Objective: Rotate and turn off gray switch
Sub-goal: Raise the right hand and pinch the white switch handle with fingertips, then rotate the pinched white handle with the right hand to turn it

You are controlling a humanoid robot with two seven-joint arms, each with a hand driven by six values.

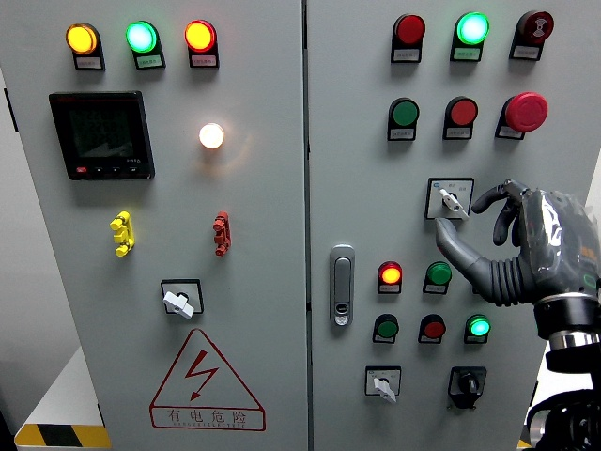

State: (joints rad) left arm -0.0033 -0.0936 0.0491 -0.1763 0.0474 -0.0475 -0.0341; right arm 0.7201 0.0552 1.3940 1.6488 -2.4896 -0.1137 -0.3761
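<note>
On the right door of the cabinet (357, 141), your right hand (512, 240) comes in from the lower right edge, forearm rising almost straight up and the wrist bent so the palm faces left toward the panel. Its fingers are partly spread and loosely curled, holding nothing; the thumb (451, 246) reaches up and left, its tip just below the gray switch (450, 198), while the index fingertip (484, 200) sits just beside the switch plate's right edge. You cannot tell whether either tip actually touches the plate or knob. That switch sits mid-height on the right door, its small pale lever tilted, pointing up-left and down-right across the square plate. Below your hand you can see a lit red lamp (390, 274), a green button (438, 274) and a lit green lamp (479, 326), with a black knob switch (467, 383) near the bottom. Left of these is the door handle (342, 285). Over on the left door, another gray switch (179, 301) sits above the red warning triangle (207, 381). Your left arm does not show.
</note>
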